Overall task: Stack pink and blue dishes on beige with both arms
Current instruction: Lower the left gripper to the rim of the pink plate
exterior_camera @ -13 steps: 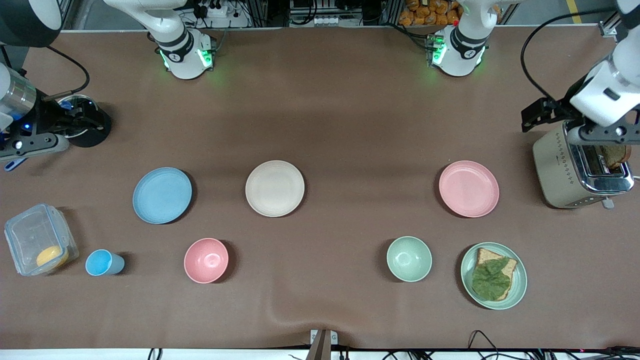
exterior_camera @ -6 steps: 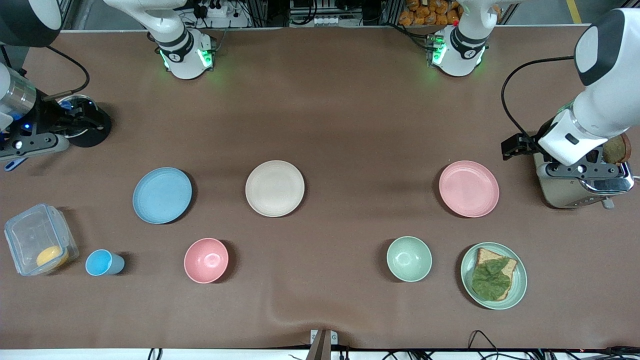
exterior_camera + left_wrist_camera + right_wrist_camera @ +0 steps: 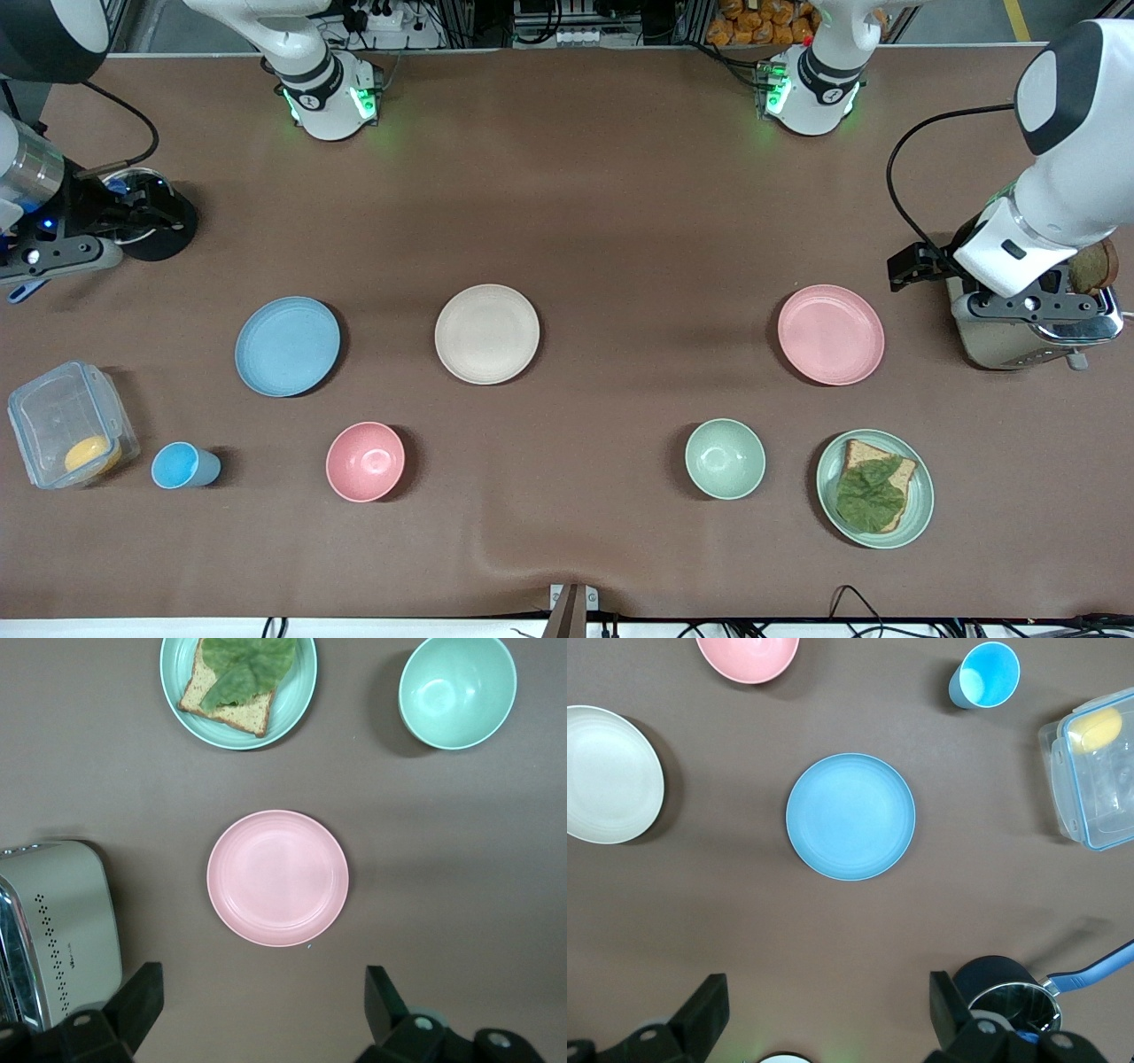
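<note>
The pale pink plate (image 3: 831, 334) (image 3: 277, 878) lies flat toward the left arm's end of the table. Toward the right arm's end lies the light blue plate (image 3: 288, 346) (image 3: 850, 816). The beige plate (image 3: 486, 334) (image 3: 607, 775) sits between them, and all three plates are bare. My left gripper (image 3: 263, 992) hangs open and empty, high over the table beside the toaster (image 3: 1019, 332). My right gripper (image 3: 828, 997) is also open and empty, high over the table by a dark pot (image 3: 1005, 992).
A pink bowl (image 3: 365, 461), a blue cup (image 3: 182, 466) and a clear lidded box (image 3: 71, 424) lie nearer the camera than the blue plate. A green bowl (image 3: 725, 458) and a green plate with toast and lettuce (image 3: 874, 488) lie nearer than the pink plate.
The left arm has swung its hand over the toaster toward the pink plate, most of it in the first half second. The right arm and all dishes have not moved.
</note>
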